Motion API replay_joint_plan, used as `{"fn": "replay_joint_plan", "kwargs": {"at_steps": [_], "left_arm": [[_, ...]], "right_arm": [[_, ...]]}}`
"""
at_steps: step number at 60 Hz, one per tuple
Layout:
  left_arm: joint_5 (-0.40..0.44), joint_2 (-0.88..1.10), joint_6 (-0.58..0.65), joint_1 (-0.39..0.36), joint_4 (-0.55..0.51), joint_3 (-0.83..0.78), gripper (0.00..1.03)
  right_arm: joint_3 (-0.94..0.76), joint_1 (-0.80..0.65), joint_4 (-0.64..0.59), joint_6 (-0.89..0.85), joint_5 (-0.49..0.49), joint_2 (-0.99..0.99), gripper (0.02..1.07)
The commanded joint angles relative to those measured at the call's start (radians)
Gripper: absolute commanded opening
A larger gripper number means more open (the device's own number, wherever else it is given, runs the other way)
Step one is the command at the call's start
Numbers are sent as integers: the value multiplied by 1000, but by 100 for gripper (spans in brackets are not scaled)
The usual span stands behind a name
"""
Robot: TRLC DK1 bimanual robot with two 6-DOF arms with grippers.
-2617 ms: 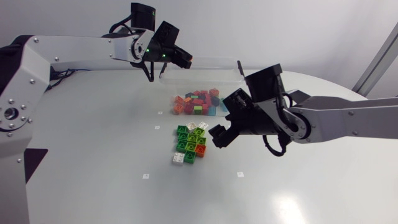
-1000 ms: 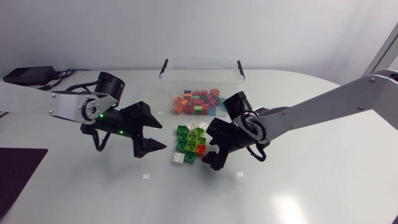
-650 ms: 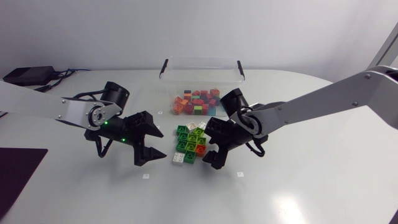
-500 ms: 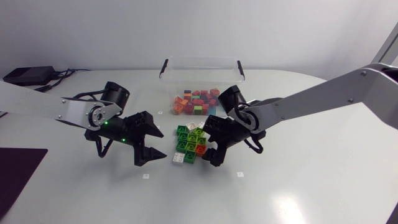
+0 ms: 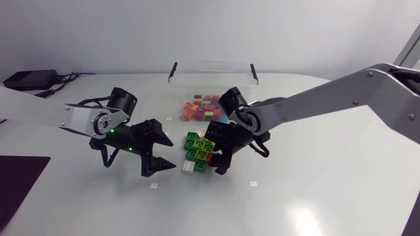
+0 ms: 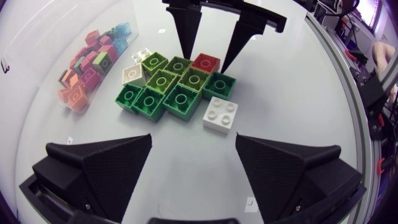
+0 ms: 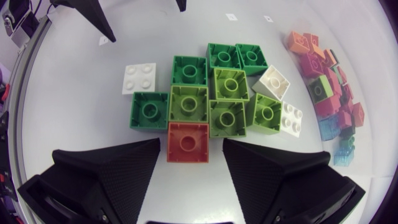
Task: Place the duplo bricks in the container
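— Black fingers of the left gripper (image 5: 167,154) stand spread wide, left of centre in the head view, with nothing between them; what lies ahead of them?

— Bare table (image 5: 98,203), then a white brick (image 5: 189,167) just beside the green bricks (image 5: 197,145), which lie packed flat at the frame's middle.

— And the container (image 5: 213,75)?

— Upper middle, clear-walled, apart from that cluster; the red and orange bricks (image 5: 205,108) appear to lie inside it, though I cannot make out its near wall.

— Further right?

— The right gripper (image 7: 191,149) is low over the cluster's right edge; its fingers are parted with a red brick (image 7: 188,142) between them; a gap shows on either side, so it grips nothing.

— Which step, then?

— A pick of that red brick, I judge; the green and white bricks are yet to go.

— What does the next move call for?

— Closing squarely on the red brick's two free sides; lifting straight, since it touches a green neighbour that could drag; then carrying it to the upper middle and letting go over the container.
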Motion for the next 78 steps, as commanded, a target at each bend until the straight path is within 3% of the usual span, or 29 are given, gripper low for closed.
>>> {"fn": "replay_joint_plan", "kwargs": {"at_steps": [1,11,57,75,78], "left_arm": [[16,13,30,4,-6,-26,94],[20,18,33,-2,-4,-26,94],[26,139,59,-122,-3,14,93],[26,182,54,-150,-3,81,93],[26,185,54,-159,-3,81,88]], "right_arm": [[27,12,-26,-19,6,24,58],[28,11,-26,-11,4,31,33],[-174,-52,-90,25,-3,-283,29],[-151,-64,-156,33,-8,-395,29],[-139,-70,-165,35,-8,-401,29]]}}
